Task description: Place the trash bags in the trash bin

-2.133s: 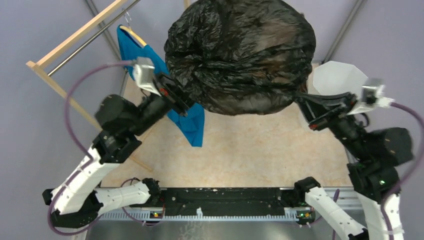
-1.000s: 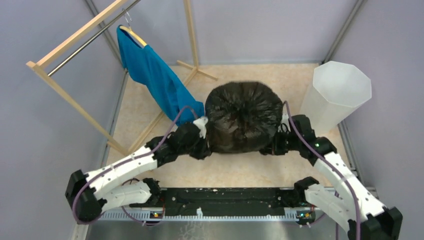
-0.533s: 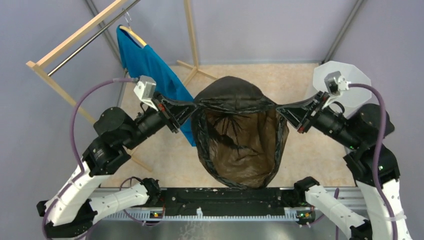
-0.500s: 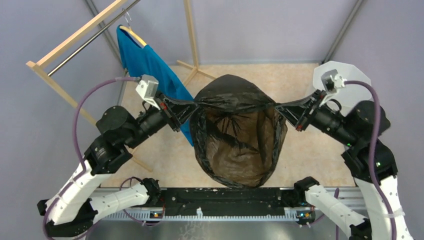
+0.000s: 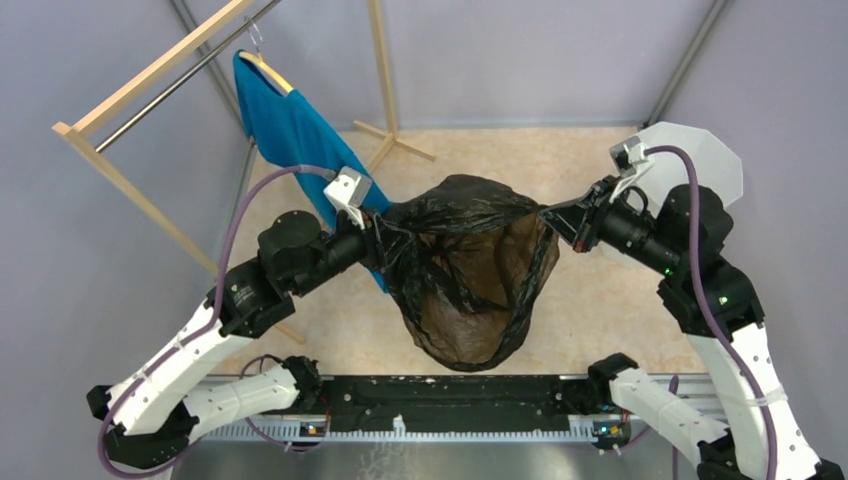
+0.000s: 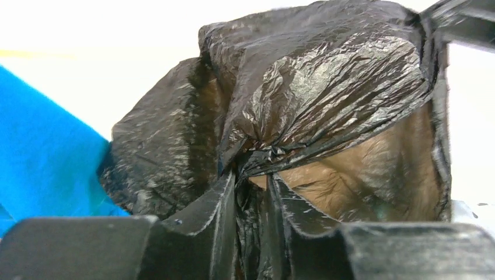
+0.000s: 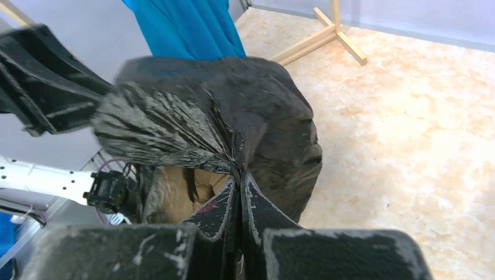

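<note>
Bag [image 5: 470, 285] hangs between our grippers, right [image 5: 556, 215] clamped on its rim, left [image 5: 383, 240] slightly parted around film; bin [image 5: 700, 150] at two o'clock, nearer our right arm.

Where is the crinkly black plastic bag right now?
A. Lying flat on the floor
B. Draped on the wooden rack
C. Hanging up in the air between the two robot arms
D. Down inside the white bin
C. The crinkly black plastic trash bag hangs between the left end effector and the right end effector, away from the frosted white faceted bin.
</note>
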You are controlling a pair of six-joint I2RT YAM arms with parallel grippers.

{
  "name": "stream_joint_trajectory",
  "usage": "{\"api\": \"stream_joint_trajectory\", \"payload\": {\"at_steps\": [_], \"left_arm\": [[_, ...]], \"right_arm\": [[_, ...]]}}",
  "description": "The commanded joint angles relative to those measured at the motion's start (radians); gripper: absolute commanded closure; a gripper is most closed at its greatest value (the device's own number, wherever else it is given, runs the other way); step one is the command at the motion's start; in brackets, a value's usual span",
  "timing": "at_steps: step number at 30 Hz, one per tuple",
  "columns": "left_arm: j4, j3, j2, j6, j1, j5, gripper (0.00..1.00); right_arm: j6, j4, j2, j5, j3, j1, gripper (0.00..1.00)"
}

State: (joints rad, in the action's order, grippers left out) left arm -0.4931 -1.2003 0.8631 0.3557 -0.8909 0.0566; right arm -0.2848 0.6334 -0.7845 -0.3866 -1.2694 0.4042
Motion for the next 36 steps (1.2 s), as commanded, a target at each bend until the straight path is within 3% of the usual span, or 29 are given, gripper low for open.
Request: {"api": "stream_joint_trajectory", "payload": {"at_steps": [1,5,8,10,14,19,21,27,33,36], "left_arm": [[-0.021,0.084,-0.029,-0.015,-0.002,0.039,0.59],[-0.035,0.169,-0.051,0.043,-0.002,0.041,0.38],[0.007,0.242,-0.083,0.095,-0.002,-0.061,0.20],[0.050,0.285,-0.107,0.138,-0.002,-0.133,0.15],[0.153,0.375,-0.142,0.210,-0.002,-0.215,0.12],[0.238,0.446,-0.096,0.263,-0.003,-0.276,0.32],[0.299,0.477,-0.059,0.284,-0.003,-0.343,0.35],[0.449,0.530,0.077,0.323,-0.021,-0.342,0.22],[0.600,0.479,0.244,0.315,-0.083,-0.249,0.09],[0.627,0.420,0.333,0.307,-0.142,-0.135,0.04]], "right_arm": [[-0.089,-0.068,0.042,-0.026,0.007,0.005,1.00],[-0.198,-0.085,0.066,0.057,0.025,0.005,1.00],[-0.251,-0.136,0.077,0.068,0.053,0.005,1.00],[-0.250,-0.142,0.072,0.075,0.059,0.005,1.00],[-0.244,-0.163,0.072,0.056,0.074,0.005,1.00],[-0.240,-0.180,0.086,0.048,0.094,0.005,1.00],[-0.237,-0.175,0.091,0.050,0.098,0.005,1.00],[-0.234,-0.180,0.103,0.051,0.117,0.005,1.00],[-0.223,-0.175,0.104,0.051,0.114,0.005,1.00],[-0.221,-0.172,0.106,0.049,0.116,0.005,1.00]]}}
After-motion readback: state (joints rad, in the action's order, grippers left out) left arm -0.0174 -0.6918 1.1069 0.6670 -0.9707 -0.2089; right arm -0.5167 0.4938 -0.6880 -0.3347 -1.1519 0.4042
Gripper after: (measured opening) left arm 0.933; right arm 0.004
